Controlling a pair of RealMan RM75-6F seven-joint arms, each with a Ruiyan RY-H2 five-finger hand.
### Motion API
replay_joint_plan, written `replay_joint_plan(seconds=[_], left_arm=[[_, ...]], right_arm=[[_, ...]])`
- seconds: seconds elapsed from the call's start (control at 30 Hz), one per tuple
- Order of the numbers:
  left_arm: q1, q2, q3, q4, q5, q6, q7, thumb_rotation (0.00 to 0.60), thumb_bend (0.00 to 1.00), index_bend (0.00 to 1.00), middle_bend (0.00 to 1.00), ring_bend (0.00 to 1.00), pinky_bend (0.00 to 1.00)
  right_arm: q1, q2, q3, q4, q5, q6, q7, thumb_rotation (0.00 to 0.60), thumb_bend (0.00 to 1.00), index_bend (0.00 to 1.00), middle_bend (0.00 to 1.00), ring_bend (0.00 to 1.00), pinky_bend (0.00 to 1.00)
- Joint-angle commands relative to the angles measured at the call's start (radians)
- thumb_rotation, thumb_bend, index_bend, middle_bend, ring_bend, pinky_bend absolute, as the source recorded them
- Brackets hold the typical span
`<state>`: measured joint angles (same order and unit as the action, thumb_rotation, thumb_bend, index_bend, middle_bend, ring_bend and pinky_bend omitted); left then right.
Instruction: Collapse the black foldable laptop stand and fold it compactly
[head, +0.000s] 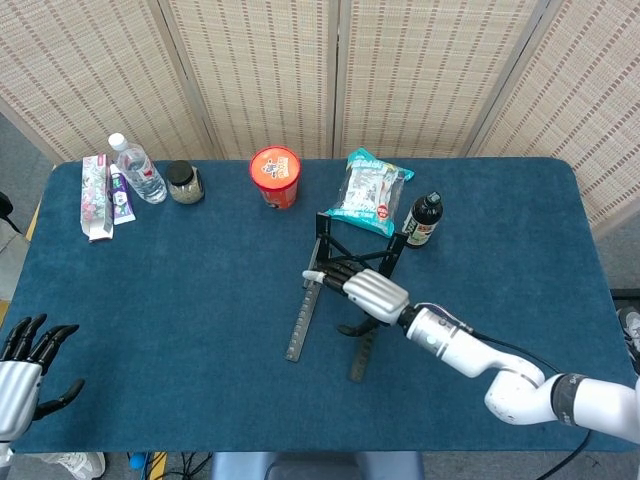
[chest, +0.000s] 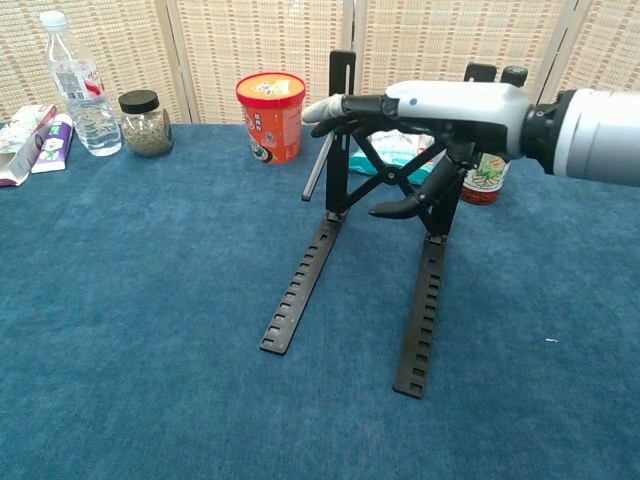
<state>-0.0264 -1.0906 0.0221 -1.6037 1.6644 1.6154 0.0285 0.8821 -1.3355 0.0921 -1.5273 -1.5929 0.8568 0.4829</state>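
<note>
The black foldable laptop stand (head: 300, 318) stands unfolded in the middle of the blue table, two slotted rails (chest: 300, 288) flat on the cloth, two uprights and a cross brace at the far end. My right hand (chest: 432, 104) hovers flat across the uprights' upper ends, fingers (chest: 328, 107) stretched toward the left upright and thumb (chest: 398, 208) hanging lower in front of the brace. It grips nothing; whether it touches the stand I cannot tell. In the head view the right hand (head: 365, 288) covers the stand's middle. My left hand (head: 25, 372) hovers open at the near left corner.
A red cup (chest: 270, 113) stands behind the stand on the left. A snack bag (head: 368, 190) and a dark bottle (head: 424, 219) stand just behind it on the right. A water bottle (chest: 78, 85), a jar (chest: 145, 123) and toothpaste boxes (head: 100, 197) occupy the far left.
</note>
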Motion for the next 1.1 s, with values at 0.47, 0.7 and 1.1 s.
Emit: replay_joint_plan(seconds=[0.47,0.7,1.1], left_arm=[[0.016,0.010,0.008,-0.010,-0.003,0.007,0.011,0.600,0.18,0.17,0.22,0.05,0.03],[0.022,0.010,0.007,-0.003,-0.005,0.013,0.004,0.600,0.18,0.17,0.22,0.05,0.03],[0.022,0.010,0.005,0.001,-0.004,0.011,0.000,0.600,0.18,0.17,0.22,0.05,0.03]], right_arm=[[0.142,-0.192,0.094,0.166,0.157,-0.178,0.034,0.600,0.22,0.00,0.11,0.00,0.00],[0.160,-0.238,0.093,0.232,0.202,-0.226,0.024,0.600,0.22,0.00,0.11,0.00,0.00],[0.151,-0.290,0.087,0.318,0.253,-0.256,0.007,0.600,0.22,0.00,0.11,0.00,0.00]])
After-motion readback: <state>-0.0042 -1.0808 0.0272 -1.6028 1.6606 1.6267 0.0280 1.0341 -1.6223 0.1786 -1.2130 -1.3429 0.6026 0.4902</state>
